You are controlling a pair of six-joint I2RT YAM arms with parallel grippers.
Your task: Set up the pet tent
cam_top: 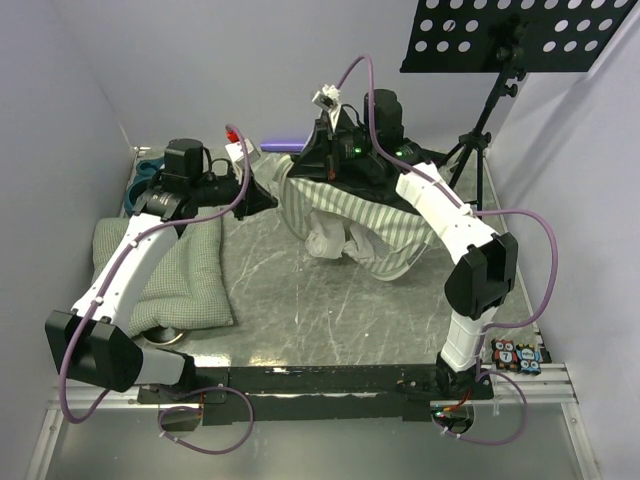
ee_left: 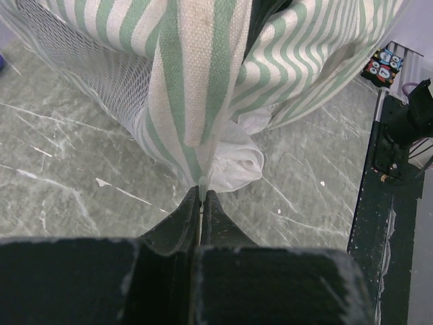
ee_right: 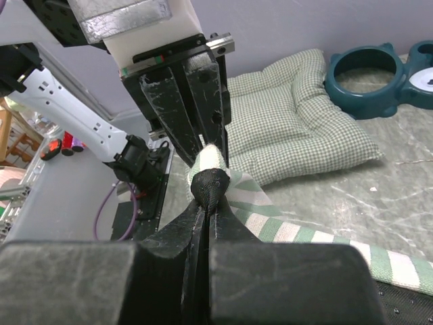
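Observation:
The pet tent (cam_top: 350,225) hangs from my grippers over the back middle of the table, green-and-white striped with white mesh (ee_left: 101,68) and black lining. My left gripper (cam_top: 272,199) is at its left end. In the left wrist view, that gripper (ee_left: 202,194) is shut on a thin white edge at the bottom of the hanging striped fabric (ee_left: 196,68). My right gripper (cam_top: 298,170) reaches in from the back right. In its wrist view, the gripper (ee_right: 210,196) is shut on a black fold of the tent (ee_right: 213,183). Just above, the left gripper's fingers (ee_right: 196,115) pinch the same striped corner.
A green-checked cushion (cam_top: 185,270) lies at the left, with a metal bowl (cam_top: 160,337) under its near edge. A teal bowl holder (ee_right: 369,81) stands behind it. A black music stand (cam_top: 520,35) rises at the back right. A small colourful card (cam_top: 515,353) sits by the right arm's base.

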